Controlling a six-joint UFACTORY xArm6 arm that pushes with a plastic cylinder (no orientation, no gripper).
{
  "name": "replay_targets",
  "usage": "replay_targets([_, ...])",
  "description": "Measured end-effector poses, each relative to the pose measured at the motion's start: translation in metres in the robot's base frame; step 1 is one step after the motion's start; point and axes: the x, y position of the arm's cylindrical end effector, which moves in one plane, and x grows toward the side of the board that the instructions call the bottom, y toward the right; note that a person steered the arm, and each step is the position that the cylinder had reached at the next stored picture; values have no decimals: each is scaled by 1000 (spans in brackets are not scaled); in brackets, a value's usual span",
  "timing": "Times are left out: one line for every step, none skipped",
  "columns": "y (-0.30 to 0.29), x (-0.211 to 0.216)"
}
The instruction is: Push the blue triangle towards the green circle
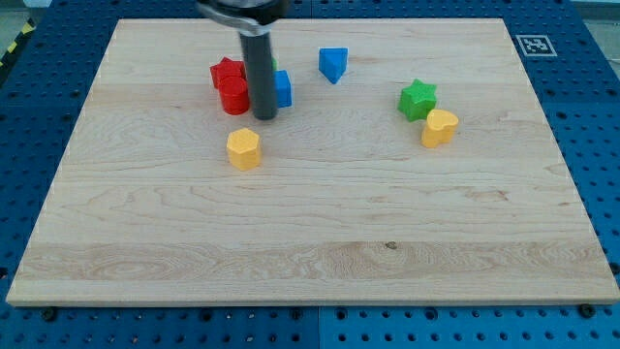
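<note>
The blue triangle (332, 64) lies near the view's top, right of centre. A sliver of green (275, 65), too hidden behind the rod to tell its shape, shows to its left. My tip (264, 117) rests on the board just below a blue block (283, 88) and right of a red cylinder (233, 96). The tip is well to the left of and below the blue triangle, not touching it.
A red star (226, 71) sits above the red cylinder. A yellow hexagon (244, 148) lies below my tip. A green star (418, 99) and a yellow heart (439, 127) sit at the view's right. The wooden board (310, 252) lies on a blue pegboard.
</note>
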Motion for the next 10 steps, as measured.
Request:
replay_targets([60, 0])
replay_targets([70, -29])
replay_targets([77, -48])
replay_targets([105, -48])
replay_targets([141, -49])
replay_targets([133, -63])
replay_targets([95, -88])
replay_targets([62, -105])
replay_targets([49, -106])
replay_targets([37, -106])
